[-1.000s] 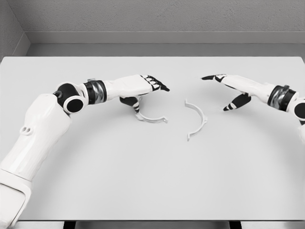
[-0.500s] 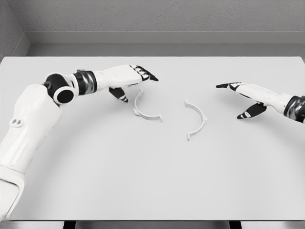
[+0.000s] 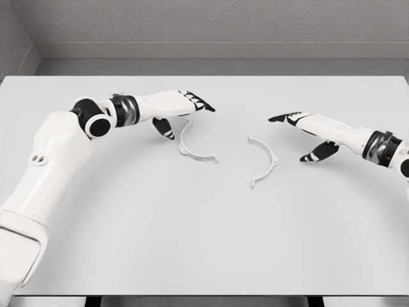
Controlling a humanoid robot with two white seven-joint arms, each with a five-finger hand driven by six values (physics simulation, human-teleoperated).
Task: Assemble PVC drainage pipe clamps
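- We are reaching our left hand (image 3: 182, 105) in from the left over the pale grey tabletop (image 3: 204, 243), fingers (image 3: 203, 104) stretched out and apart, thumb hanging below, holding nothing
- Our left hand is hovering just above and to the left of the left thin white half-ring PVC clamp piece (image 3: 193, 148); we cannot tell whether the thumb is touching its upper end
- That clamp piece is lying flat on the tabletop, its curve bulging toward the lower left and its opening facing up and right
- The right thin white half-ring PVC clamp piece (image 3: 266, 161) is lying flat near the middle of the tabletop, apart from the first one, its curve bulging right and its opening facing left
- We are holding our right hand (image 3: 310, 128) out from the right, fingers (image 3: 284, 118) extended and spread, thumb pointing down, gripping nothing
- Our right hand is staying near the right clamp piece but clear of it, off to its upper right
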